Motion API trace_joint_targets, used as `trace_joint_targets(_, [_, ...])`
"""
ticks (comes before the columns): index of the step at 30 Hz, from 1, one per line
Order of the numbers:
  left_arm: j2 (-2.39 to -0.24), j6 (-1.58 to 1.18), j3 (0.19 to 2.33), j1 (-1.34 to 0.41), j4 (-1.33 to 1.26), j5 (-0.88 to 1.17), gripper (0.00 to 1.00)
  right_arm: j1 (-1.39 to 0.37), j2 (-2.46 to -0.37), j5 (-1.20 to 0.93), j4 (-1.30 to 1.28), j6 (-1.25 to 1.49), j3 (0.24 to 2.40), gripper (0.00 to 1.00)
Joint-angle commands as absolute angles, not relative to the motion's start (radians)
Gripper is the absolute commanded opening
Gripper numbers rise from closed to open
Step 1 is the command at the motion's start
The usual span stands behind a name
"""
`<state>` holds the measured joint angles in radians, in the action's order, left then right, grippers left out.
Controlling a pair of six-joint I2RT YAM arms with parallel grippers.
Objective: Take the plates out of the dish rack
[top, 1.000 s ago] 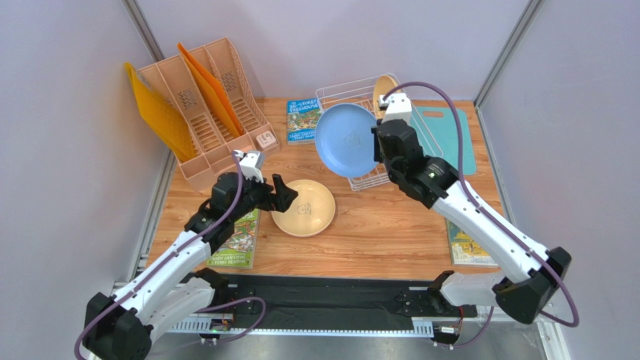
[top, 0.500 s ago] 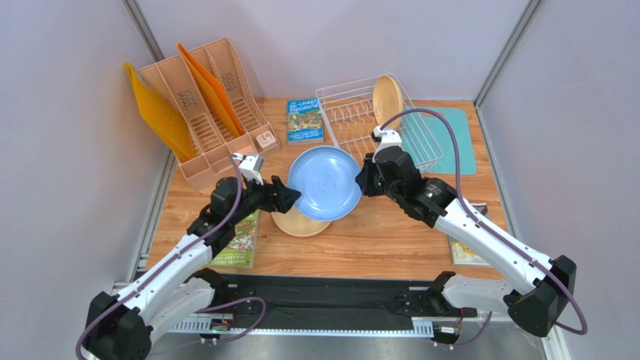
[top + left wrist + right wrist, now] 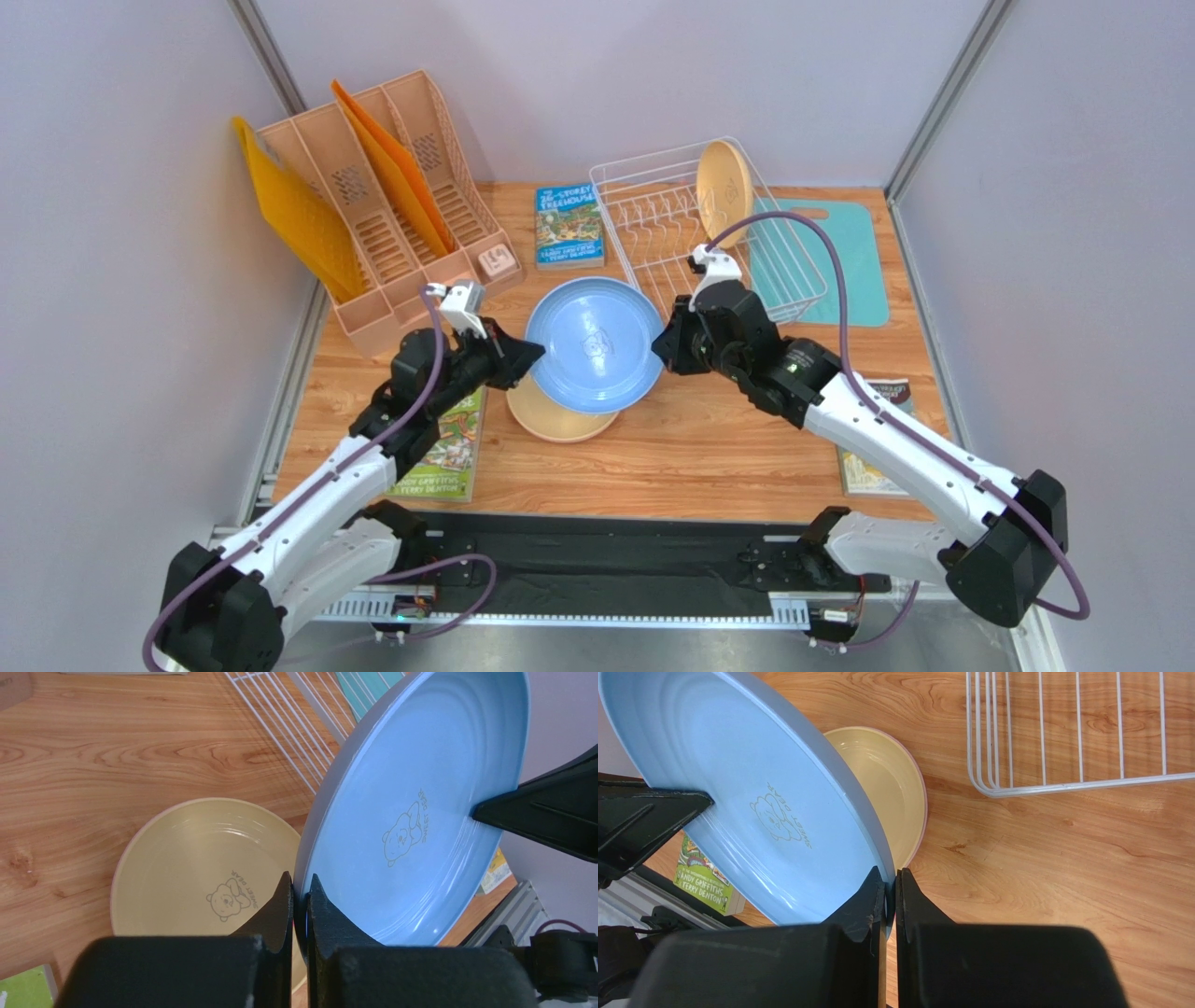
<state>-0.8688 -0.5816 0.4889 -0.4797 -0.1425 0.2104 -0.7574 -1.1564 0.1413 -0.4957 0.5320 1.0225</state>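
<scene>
Top view: at centre frame, a blue plate (image 3: 596,343) hangs tilted above the wooden table (image 3: 701,448). The left gripper (image 3: 522,357) is clamped on its left rim and the right gripper (image 3: 671,343) on its right rim. Partly under it, a flat tan plate (image 3: 551,419) lies on the table. At upper centre-right, the white dish rack (image 3: 631,210) holds an upright tan plate (image 3: 723,175).

Left wrist view: at bottom centre, the left gripper's fingers (image 3: 277,913) pinch the blue plate's rim. The flat tan plate lies lower left, with rack wires at top.

Right wrist view: at bottom centre, the right gripper's fingers (image 3: 868,899) pinch the blue rim. The flat tan plate shows at centre, and the rack corner at upper right.
</scene>
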Motion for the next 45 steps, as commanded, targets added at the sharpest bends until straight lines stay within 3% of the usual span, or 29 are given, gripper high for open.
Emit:
trace_joint_targets(1, [-0.868,-0.565,0.489,-0.489,-0.111,0.215,0.0,-0.762,-1.163,0.097,-0.361,0.594,1.029,0.13])
trace_joint_targets(3, [-0.862,-0.563,0.498,-0.489,-0.078,0.158,0.0,-0.762,-1.17,0.113,-0.36,0.591,1.028,0.23])
trace_joint_targets(4, [-0.861,-0.558,0.502,-0.489,-0.043,0.131,0.0,-0.762,-1.175,0.123,-0.364,0.586,1.028,0.36])
trace_joint_targets(6, [-0.861,-0.552,0.511,-0.488,-0.012,0.066,0.0,-0.762,-1.181,0.167,-0.373,0.569,1.034,0.48])
trace_joint_targets(7, [-0.862,-0.551,0.517,-0.489,0.03,0.043,0.0,-0.762,-1.186,0.187,-0.394,0.563,1.038,0.6])
trace_joint_targets(9, [-0.874,-0.543,0.526,-0.488,0.051,0.003,0.0,-0.762,-1.196,0.251,-0.423,0.532,1.063,0.67])
trace_joint_targets(24, [-1.066,-0.531,0.566,-0.488,0.083,-0.075,0.0,-0.621,-1.235,0.42,-0.528,0.342,1.267,0.77])
trace_joint_targets(26, [-1.075,-0.528,0.575,-0.488,0.092,-0.08,0.04,-0.598,-1.265,0.466,-0.532,0.315,1.296,0.78])
trace_joint_targets(30, [-1.077,-0.526,0.569,-0.488,0.094,-0.078,0.34,-0.545,-1.354,0.595,-0.514,0.243,1.364,0.79])
trace_joint_targets(32, [-1.075,-0.526,0.566,-0.488,0.095,-0.083,0.42,-0.519,-1.426,0.679,-0.486,0.21,1.387,0.79])
trace_joint_targets(36, [-1.069,-0.519,0.569,-0.488,0.112,-0.094,0.67,-0.454,-1.52,0.7,-0.379,0.184,1.408,0.79])
trace_joint_targets(40, [-1.052,-0.508,0.575,-0.488,0.136,-0.117,0.81,-0.396,-1.644,0.667,-0.319,0.178,1.485,0.79])
trace_joint_targets(43, [-1.023,-0.494,0.575,-0.488,0.15,-0.124,0.99,-0.368,-1.754,0.652,-0.301,0.152,1.586,0.79])
trace_joint_targets(45, [-0.999,-0.48,0.583,-0.488,0.169,-0.126,0.99,-0.359,-1.817,0.657,-0.299,0.112,1.643,0.78])
